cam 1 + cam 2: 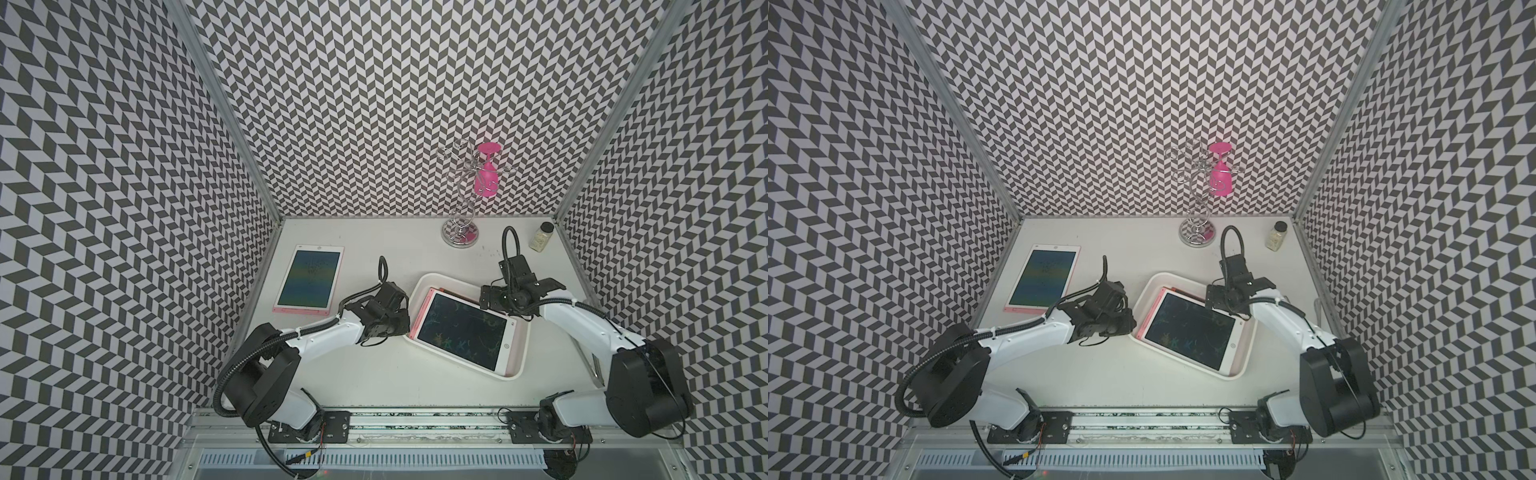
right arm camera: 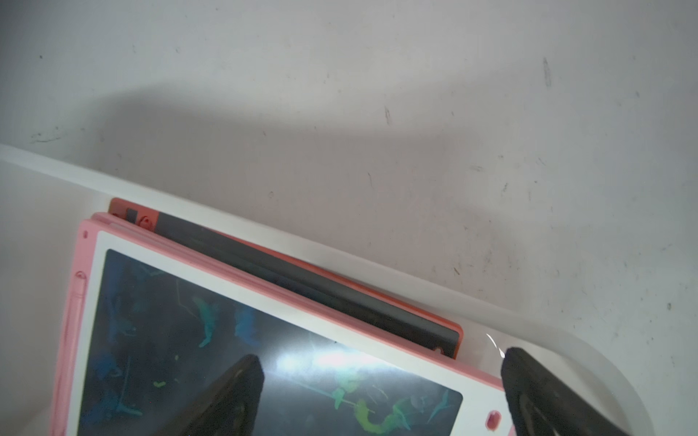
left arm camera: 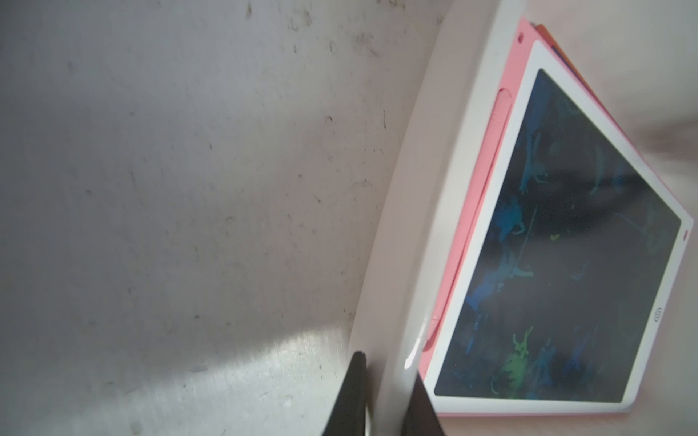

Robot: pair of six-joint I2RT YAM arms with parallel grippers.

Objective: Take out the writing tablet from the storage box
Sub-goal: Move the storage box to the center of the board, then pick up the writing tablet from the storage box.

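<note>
Chevron-papered walls close in a scuffed white desk (image 1: pixel 374 386). On it the storage box (image 1: pixel 519 349) sits right of centre, turned at an angle. The writing tablet (image 1: pixel 461 332) lies flat inside the box, screen up. It has a white bezel and pink back, a pink stylus clipped along one short side, and a dark screen smeared with blue and green scribbles. It rests on top of a red-framed tablet (image 2: pixel 302 279), which shows only along one edge. Another pink tablet (image 1: pixel 309 278) already lies out on the desk near the left wall.

The step in hand looks like setting up the grasp. The left claw (image 3: pixel 387 368) is pinched narrow on the box's rim, one finger (image 3: pixel 351 396) outside the wall and the other inside, which seems meant to hold the box steady. The right claw (image 2: pixel 381 358) is spread wide and holds nothing. It hangs low over the tablet's corner at the far right of the box, one finger above the screen and the other just beyond the tablet's edge, close to the rim.

Next, the right claw probably needs to come down so the outer finger slips between the tablet's edge and the box wall, then close on the thin edge and lift. The gap there is tight. The finger must catch only the top tablet, not the red one beneath.
</note>
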